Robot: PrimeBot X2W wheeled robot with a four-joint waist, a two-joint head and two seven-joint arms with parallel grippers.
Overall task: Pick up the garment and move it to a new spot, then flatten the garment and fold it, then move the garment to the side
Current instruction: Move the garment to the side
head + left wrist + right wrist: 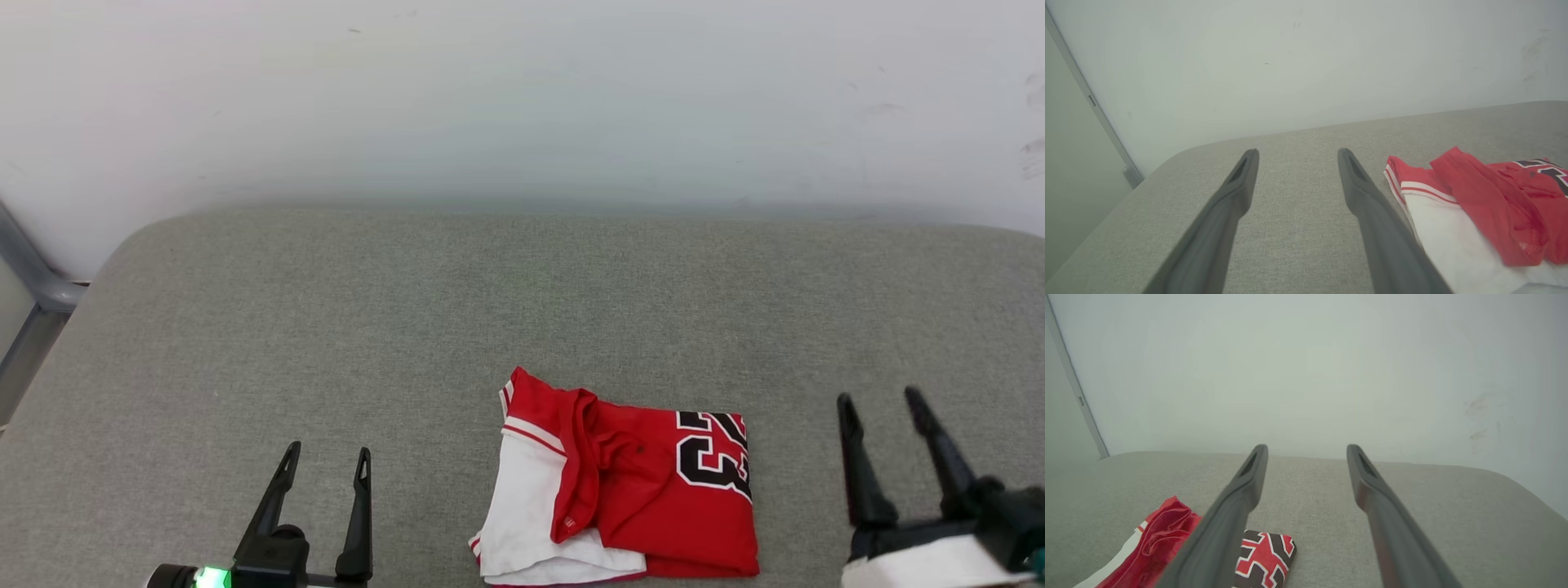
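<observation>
I see the garment lying folded near the front of the grey cushion between my 2 grippers, long side running left to right, with the left gripper and right gripper both spread wide and empty, the right looking marginally nearer.

The table is covered with grey woven fabric, and its 2 far corners are rounded. Directly behind the table stands a pale white wall, which meets its far edge. Beyond the table's far left corner, a grey metal bar runs slanted along the wall. Above the table's far right corner are a few dark scuff marks.
</observation>
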